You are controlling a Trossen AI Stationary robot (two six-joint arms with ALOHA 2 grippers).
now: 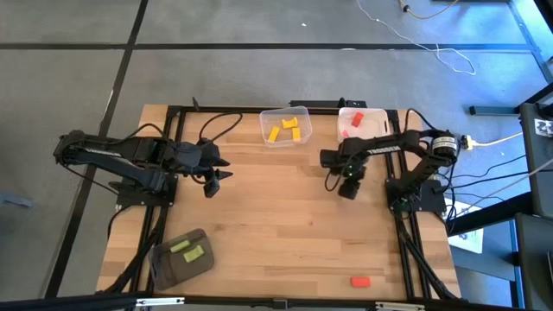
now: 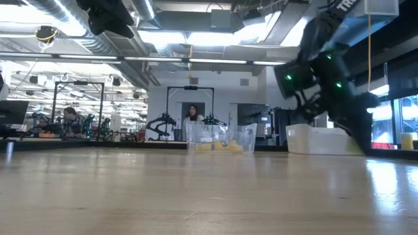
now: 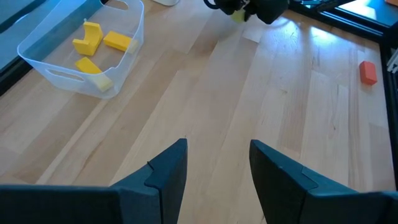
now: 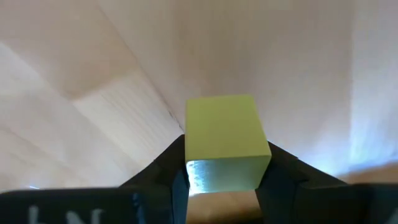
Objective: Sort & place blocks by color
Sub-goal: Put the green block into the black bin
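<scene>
My right gripper (image 1: 348, 188) stands over the table's right half, in front of the white bin, and is shut on a light green block (image 4: 224, 149). The left wrist view shows that block too (image 3: 239, 16), under the right gripper. My left gripper (image 1: 218, 180) hangs open above the table's left half, with nothing between its fingers (image 3: 217, 168). A red block (image 1: 360, 281) lies flat near the front edge, right of the middle. Yellow blocks (image 1: 286, 128) lie in a clear bin, red ones (image 1: 352, 121) in a white bin, and green ones (image 1: 187, 250) in a dark grey container. My right gripper pinches the light green block by two opposite sides (image 4: 194, 163) between its two fingers (image 4: 281, 167). The fingers come from above and point steeply down. The block sticks out past the fingertips toward the table; I cannot tell whether its lower end touches the wood.
The clear bin (image 1: 263, 130) and the white bin (image 1: 376, 115) stand side by side at the far edge. The dark grey container (image 1: 164, 263) sits at the near left corner. Bare wood lies between the two arms. In the low view, people stand in the room beyond the table.
</scene>
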